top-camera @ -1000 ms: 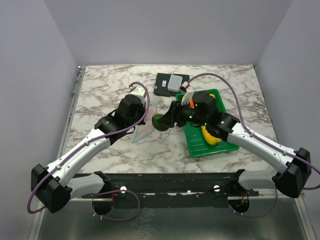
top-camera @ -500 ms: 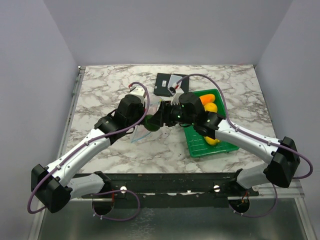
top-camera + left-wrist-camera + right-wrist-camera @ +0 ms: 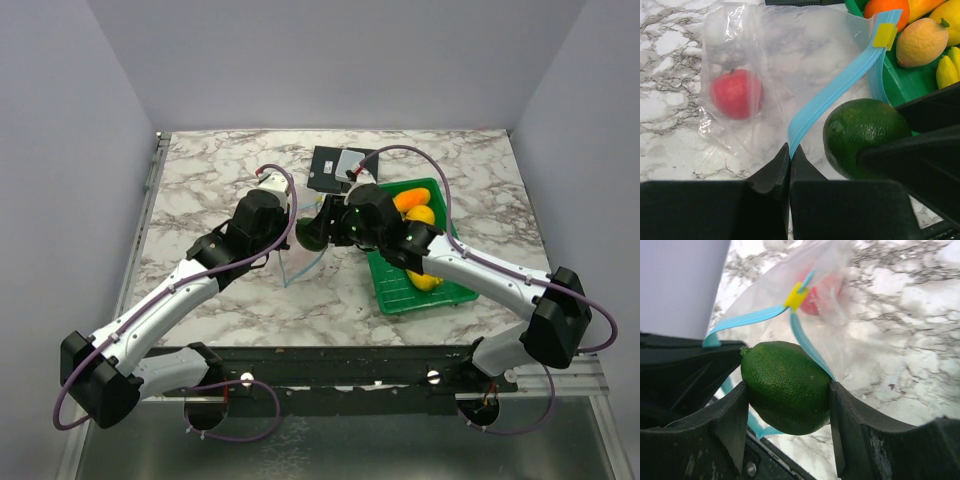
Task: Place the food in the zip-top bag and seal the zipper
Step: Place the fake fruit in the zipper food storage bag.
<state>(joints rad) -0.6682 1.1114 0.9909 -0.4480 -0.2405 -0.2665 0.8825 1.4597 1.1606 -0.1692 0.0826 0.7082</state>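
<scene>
Clamping right gripper [image 3: 786,405]: both black fingers [image 3: 727,422] press on the sides of the round dark-green toy fruit [image 3: 785,385], which fills the gap between them.
Left gripper [image 3: 790,152]: fingertips are together, nipping the near end of the thin light-blue zipper strip [image 3: 837,90]; the strip climbs away from the tips to the right.
Bag: the clear soft plastic zip-top pouch [image 3: 785,50] spreads over the marble-patterned table [image 3: 670,115] beyond the left fingertips. A red round toy fruit [image 3: 736,93] lies inside it, ahead of the tips and to their left.
Mouth edges: at a small yellow slider tab [image 3: 796,296] ahead of the right fingers the strip parts into two runs. One passes close behind the green fruit, the other bends off to the left. The opening between them is wide.
Room: the green fruit sits just right of the left fingertips, close against the strip; whether it touches is unclear.
Green plastic tray [image 3: 400,290]: it is behind the right fingers and holds an orange round fruit [image 3: 410,198], a yellow round fruit [image 3: 422,214] and a yellow banana bunch [image 3: 425,279].
Arm pose: both arms reach inward over mid-table, forearms angled toward each other, wrists almost nose to nose.
</scene>
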